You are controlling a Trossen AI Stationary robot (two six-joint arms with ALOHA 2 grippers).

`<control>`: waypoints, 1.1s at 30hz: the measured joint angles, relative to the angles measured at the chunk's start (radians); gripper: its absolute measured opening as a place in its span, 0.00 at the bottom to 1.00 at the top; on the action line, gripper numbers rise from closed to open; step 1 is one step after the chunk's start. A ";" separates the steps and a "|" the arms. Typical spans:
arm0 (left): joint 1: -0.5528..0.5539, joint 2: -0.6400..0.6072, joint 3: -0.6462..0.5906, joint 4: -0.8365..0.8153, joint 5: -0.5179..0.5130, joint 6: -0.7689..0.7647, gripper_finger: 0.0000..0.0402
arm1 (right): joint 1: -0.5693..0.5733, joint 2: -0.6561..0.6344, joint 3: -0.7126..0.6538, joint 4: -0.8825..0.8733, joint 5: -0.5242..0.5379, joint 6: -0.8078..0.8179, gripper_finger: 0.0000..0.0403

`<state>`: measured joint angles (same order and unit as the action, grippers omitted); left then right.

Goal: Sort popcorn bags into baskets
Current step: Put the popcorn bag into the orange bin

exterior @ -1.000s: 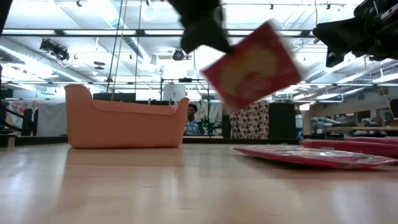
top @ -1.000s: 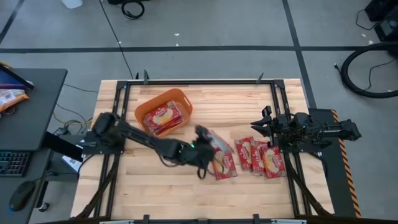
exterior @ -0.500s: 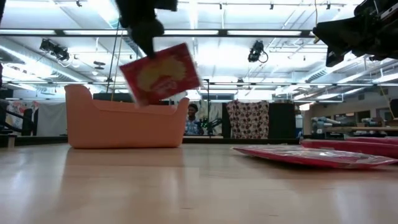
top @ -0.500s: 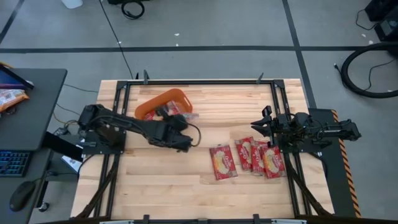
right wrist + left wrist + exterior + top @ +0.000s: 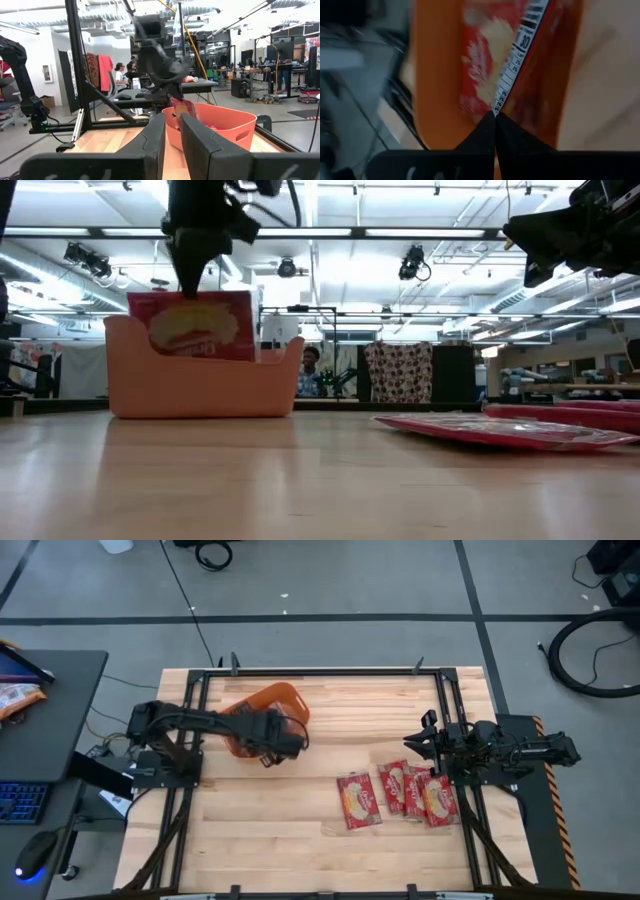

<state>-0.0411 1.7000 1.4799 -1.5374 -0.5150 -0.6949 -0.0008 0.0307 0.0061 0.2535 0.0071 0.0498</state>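
My left gripper (image 5: 190, 285) (image 5: 268, 738) hangs over the orange basket (image 5: 200, 390) (image 5: 287, 693), shut on a red popcorn bag (image 5: 195, 330) with a cream oval picture. The bag's lower part is sunk behind the basket's near wall. More red bags (image 5: 480, 75) lie inside the basket. Several bags (image 5: 395, 790) lie flat on the table's right half, seen edge-on in the low view as bags (image 5: 500, 430). My right gripper (image 5: 418, 735) (image 5: 172, 122) waits open by the table's right edge, above those bags, touching nothing. My left gripper pinches the popcorn bag by its top edge (image 5: 190, 298) between the two fingers, coming from above and pointing down. In the wrist view the bag's edge (image 5: 499, 102) with the barcode strip runs away from the shut fingertips. The bag hangs upright below them, partly inside the basket.
Black metal frame rails (image 5: 190, 720) run along the table's left, right and far sides. Bare wood (image 5: 260, 830) lies between the basket and the loose bags and along the near edge. People sit in the room beyond the table.
My left gripper, shut on the bag throughout, swung from above the table's middle toward the left and far side and reached the basket. The bag went from tilted and high above the table to upright with its lower part inside the basket.
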 joint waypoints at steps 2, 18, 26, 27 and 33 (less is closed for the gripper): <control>0.046 0.000 0.000 0.013 0.072 0.052 0.01 | 0.000 0.000 0.000 0.000 0.000 0.000 0.16; 0.345 0.001 0.000 0.176 0.212 0.320 0.02 | 0.000 0.000 0.000 0.000 0.000 0.000 0.16; 0.385 0.002 0.000 0.157 0.088 0.351 0.19 | 0.000 0.000 0.000 0.000 0.000 0.000 0.16; 0.385 0.002 0.000 0.153 0.074 0.352 0.22 | 0.000 0.000 0.000 0.000 0.000 0.000 0.16; 0.356 0.002 -0.001 0.180 0.021 0.302 0.32 | 0.000 0.000 0.000 0.000 0.000 0.000 0.16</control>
<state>0.3147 1.7016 1.4792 -1.3570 -0.4940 -0.3924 -0.0008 0.0307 0.0060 0.2534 0.0071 0.0498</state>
